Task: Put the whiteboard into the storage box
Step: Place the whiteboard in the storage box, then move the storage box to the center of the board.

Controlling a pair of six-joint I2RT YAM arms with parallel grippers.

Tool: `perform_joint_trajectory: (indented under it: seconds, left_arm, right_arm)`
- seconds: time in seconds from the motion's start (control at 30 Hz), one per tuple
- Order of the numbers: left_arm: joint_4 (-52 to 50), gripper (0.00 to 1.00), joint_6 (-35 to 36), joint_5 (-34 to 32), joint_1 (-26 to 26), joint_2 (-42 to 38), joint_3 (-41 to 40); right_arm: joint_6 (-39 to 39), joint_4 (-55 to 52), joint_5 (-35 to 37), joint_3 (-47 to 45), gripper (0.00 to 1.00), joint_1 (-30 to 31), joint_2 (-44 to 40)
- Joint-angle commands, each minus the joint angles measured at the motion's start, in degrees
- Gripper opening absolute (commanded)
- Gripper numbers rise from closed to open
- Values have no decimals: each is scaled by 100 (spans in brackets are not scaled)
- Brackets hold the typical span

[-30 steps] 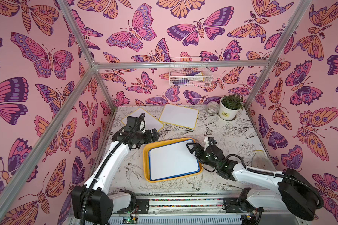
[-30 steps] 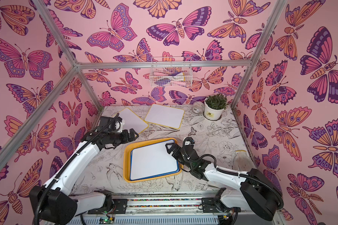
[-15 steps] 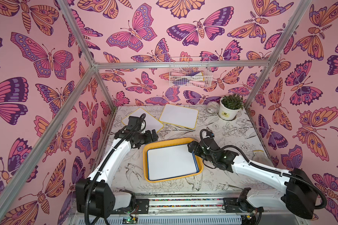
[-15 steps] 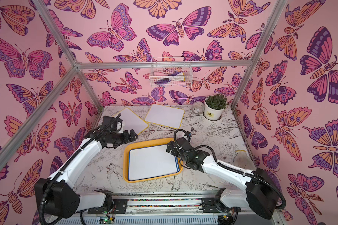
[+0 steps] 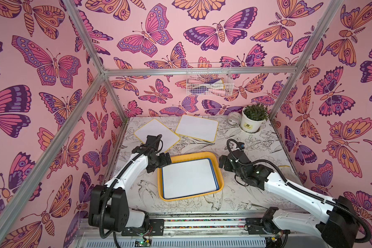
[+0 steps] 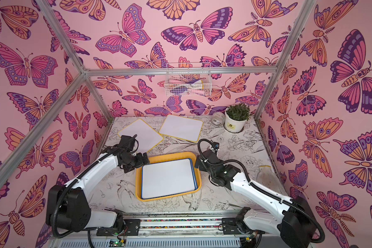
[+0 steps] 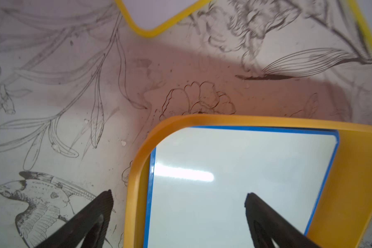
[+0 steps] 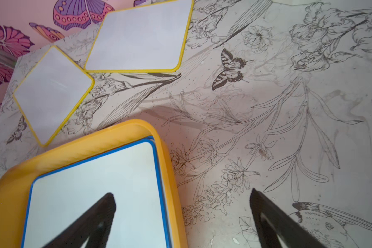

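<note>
The storage box (image 5: 191,198), a shallow yellow-orange tray, sits at the table's front middle in both top views (image 6: 168,197). A blue-edged whiteboard (image 5: 189,178) lies flat inside it, and a second blue edge shows just beneath it. My left gripper (image 5: 165,161) hovers open over the tray's far left corner. One finger is outside the rim (image 7: 245,121) and one is above the whiteboard (image 7: 234,171). My right gripper (image 5: 221,163) hovers open at the far right corner, astride the rim (image 8: 170,178). Neither gripper (image 7: 179,194) (image 8: 182,193) holds anything.
Two yellow-edged whiteboards (image 5: 155,128) (image 5: 197,127) lie at the back of the table. A potted plant (image 5: 250,124) and a small clear jar (image 5: 234,118) stand at the back right. A white wire basket (image 5: 208,82) hangs on the back wall.
The blue-edged whiteboard shifted a little inside the tray. My right gripper drew back and up to the far right corner. The left gripper moved down toward the tray.
</note>
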Motion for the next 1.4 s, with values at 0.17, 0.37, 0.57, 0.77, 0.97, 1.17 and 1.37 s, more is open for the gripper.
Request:
perform_joint_trajectory:
  seconds: [0.17, 0.37, 0.57, 0.77, 0.97, 1.17, 1.37]
  left_arm:
    - [243, 97, -855, -161, -743, -23, -497]
    - [553, 97, -1614, -255, -1968, 800, 408]
    - [606, 96, -1575, -147, -2889, 2295, 2185]
    - [569, 97, -1115, -240, -2835, 2329, 2467]
    - [630, 99, -745, -372, -1878, 1536, 1552]
    - [1145, 100, -524, -151, -777, 1267, 1044]
    - [1236, 100, -263, -144, -206, 1887, 1571]
  right_arm:
    - [-312, 221, -1077, -253, 99, -830, -284]
    - [-301, 250, -1348, -434, 100, -1176, -431]
    - [-478, -9, -1419, -470, 100, -1621, -792]
    - [-773, -160, -1329, -375, 99, -1764, -931]
    - [-928, 593, -1890, -663, 99, -1755, -983]
    - [-1000, 1388, -2024, -924, 100, -1318, -934]
    - [-1234, 1764, -1724, -848, 100, -487, -598]
